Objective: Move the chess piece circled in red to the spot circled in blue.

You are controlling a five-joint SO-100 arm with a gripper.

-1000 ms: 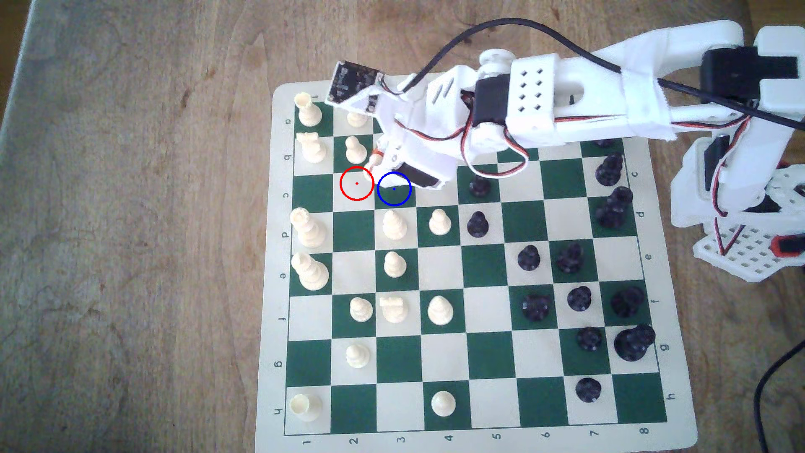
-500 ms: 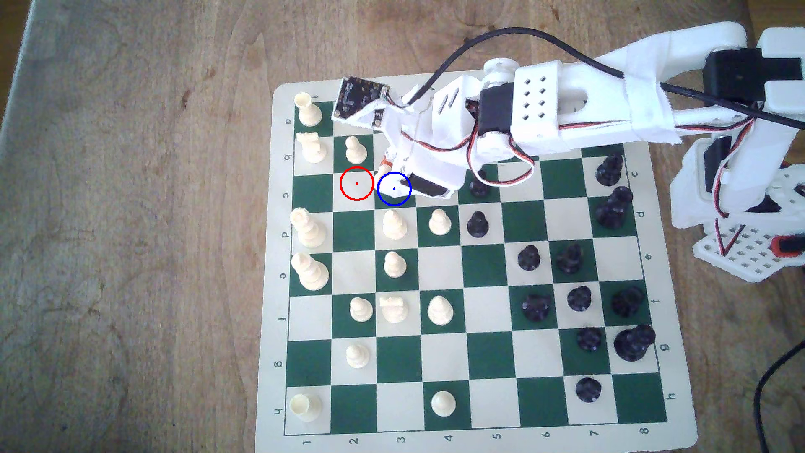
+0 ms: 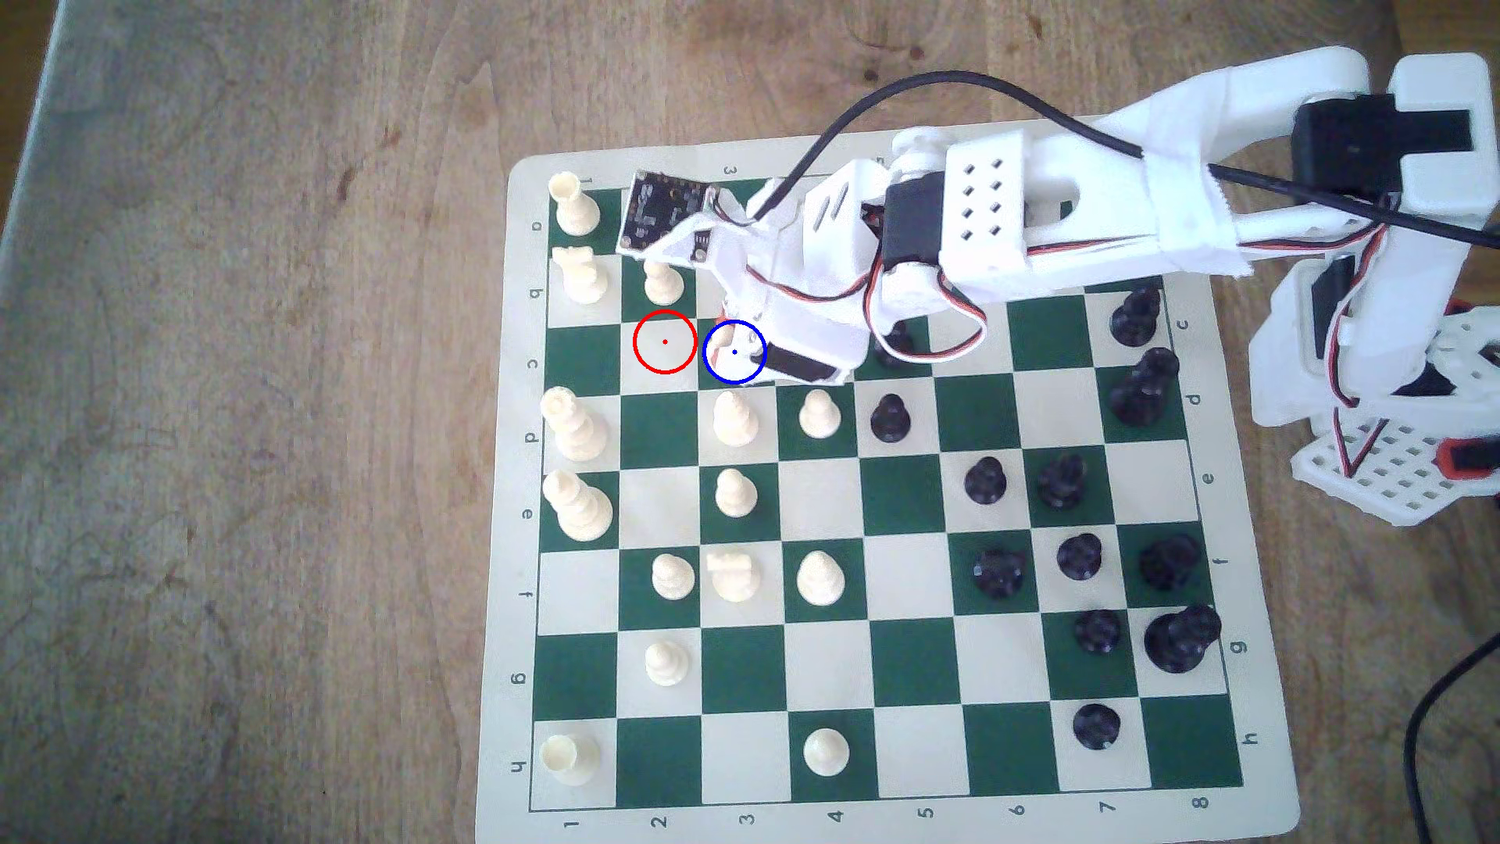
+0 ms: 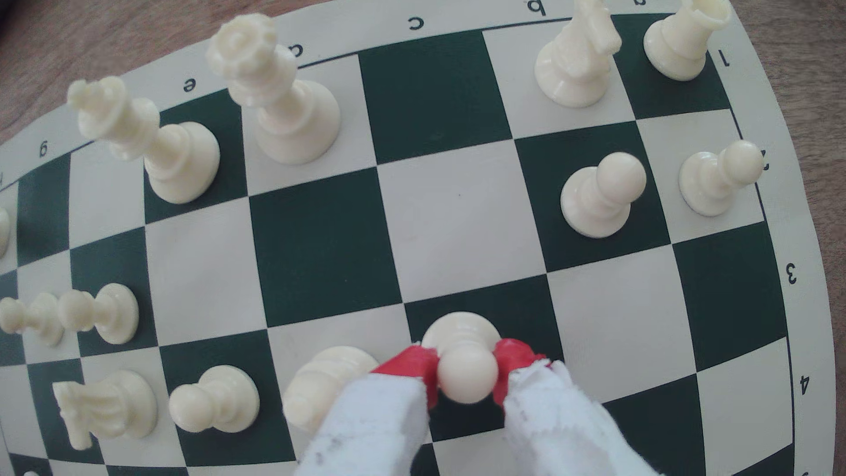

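Note:
My gripper (image 4: 467, 373) is shut on the chess piece (image 4: 467, 375), a cream pawn, with its red fingertips (image 4: 412, 364) pressed on either side of the ball head. The pawn's round base hangs over or rests on a dark green square (image 4: 526, 311); I cannot tell whether it touches. In the exterior view my gripper (image 3: 733, 329) sits over the spot (image 3: 734, 351), the blue-circled square, and a bit of the cream pawn (image 3: 721, 345) shows inside the circle. The red-circled cream square (image 3: 665, 342) beside it is bare.
Cream pawns stand close by (image 3: 661, 280) (image 3: 734, 418) (image 3: 818, 414), and a bishop almost touches a finger in the wrist view. Taller cream pieces (image 3: 572, 422) line the board's edge on the exterior view's left. Black pieces (image 3: 890, 418) fill the exterior view's right, by the arm's base (image 3: 1380, 381).
My gripper has carried the pawn from just above the red circle's edge rightward and down the exterior view, so that it now sits inside the blue circle. The arm has moved slightly with it.

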